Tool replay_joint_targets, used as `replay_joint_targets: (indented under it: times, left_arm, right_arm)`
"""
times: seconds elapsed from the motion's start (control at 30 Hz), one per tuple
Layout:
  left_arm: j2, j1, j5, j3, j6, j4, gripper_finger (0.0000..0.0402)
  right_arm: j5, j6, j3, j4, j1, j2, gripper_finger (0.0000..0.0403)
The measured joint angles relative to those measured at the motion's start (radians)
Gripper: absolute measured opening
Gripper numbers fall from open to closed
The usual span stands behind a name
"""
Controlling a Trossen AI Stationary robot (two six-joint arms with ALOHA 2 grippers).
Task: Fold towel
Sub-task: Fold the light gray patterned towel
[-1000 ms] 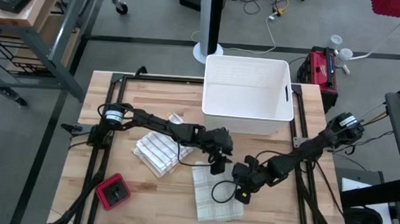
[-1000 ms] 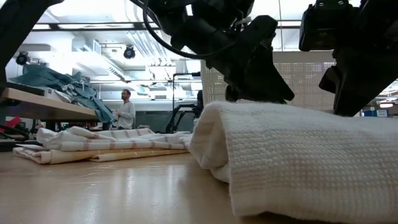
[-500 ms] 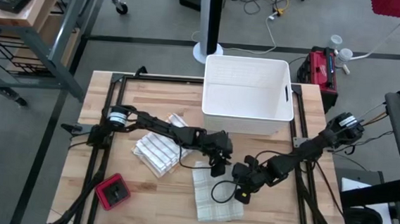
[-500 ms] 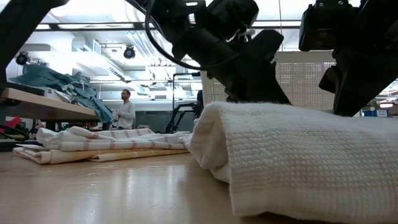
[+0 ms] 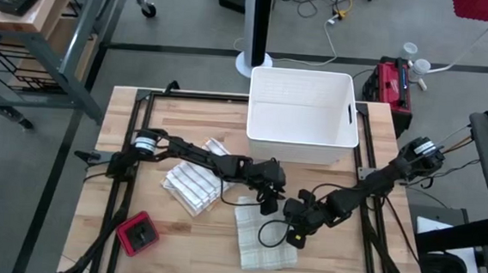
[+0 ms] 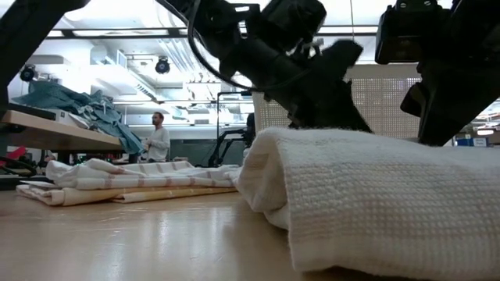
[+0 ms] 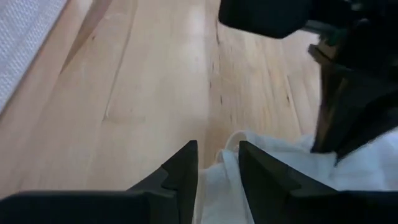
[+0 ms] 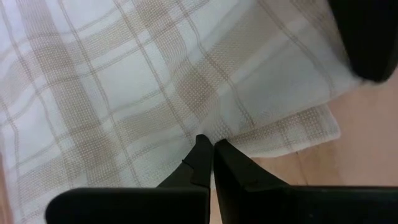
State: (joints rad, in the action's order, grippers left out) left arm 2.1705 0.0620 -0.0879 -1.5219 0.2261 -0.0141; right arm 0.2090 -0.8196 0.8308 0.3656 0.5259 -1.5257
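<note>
The plaid towel (image 5: 264, 237) lies on the worktop (image 5: 185, 115) in front of the white bin (image 5: 301, 106), already doubled into a thick pad, with both arms meeting at its far edge. The left hand (image 5: 267, 201) is at the towel's corner nearest the bin, its fingers (image 7: 182, 167) standing a little apart and straddling a raised fold of cloth; they look to be pinching that edge, though a firm hold is not shown. The right hand (image 5: 297, 236) is clenched shut and presses down on the towel's side, acting as an anchor.

To do this step well, the left hand should take the whole thickness of the edge, not just the top layer, before lifting. The lift should be low and the edge carried straight across toward the near side, away from the bin, so the plaid lines stay square. The right hand should hold until the crease forms and then clear out of the path.

A striped towel (image 5: 191, 187), loosely folded, sits on the left side of the plaid one, under the left arm's reach. A red box (image 5: 136, 234) rests well apart toward the front left corner. The crowding of the two hands themselves is the main obstruction, and the right arm's own black cable (image 5: 268, 233) hangs looped above the towel.
</note>
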Motion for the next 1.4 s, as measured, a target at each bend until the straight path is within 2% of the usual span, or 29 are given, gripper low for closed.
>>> replay_joint_targets:
  times: [0.4, 0.47, 0.6, 0.7, 0.97, 1.1, 1.27, 1.4]
  left_arm:
    - [0.032, 0.003, -0.007, -0.002, 0.037, 0.022, 0.0112]
    - [0.032, 0.003, -0.007, -0.002, 0.037, 0.022, 0.0095]
    - [0.032, 0.003, -0.007, -0.002, 0.044, 0.030, 0.0016]
    - [0.030, 0.003, 0.004, -0.002, 0.062, 0.034, 0.0005]
    - [0.017, -0.035, 0.036, -0.002, 0.161, -0.018, 0.0001]
    - [0.012, -0.041, 0.014, -0.002, 0.187, -0.020, 0.0000]
    - [0.004, -0.041, 0.013, -0.002, 0.305, -0.023, 0.0000]
    - [0.004, -0.044, -0.057, -0.002, 0.353, 0.003, 0.0000]
  right_arm:
    - [0.000, 0.000, 0.000, -0.001, 0.000, 0.000, 0.0000]
    - [0.000, 0.000, 0.000, 0.000, 0.000, 0.000, 0.0000]
    - [0.000, 0.000, 0.000, 0.000, 0.000, 0.000, 0.0000]
    - [0.000, 0.000, 0.000, 0.000, 0.000, 0.000, 0.0000]
    - [0.020, 0.000, -0.001, 0.006, -0.003, 0.000, 0.0000]
    - [0.017, 0.000, -0.001, 0.006, -0.003, 0.000, 0.0000]
    - [0.008, -0.012, -0.001, 0.027, -0.002, 0.000, 0.0000]
    - [-0.008, -0.019, -0.001, 0.036, 0.000, 0.000, 0.0000]
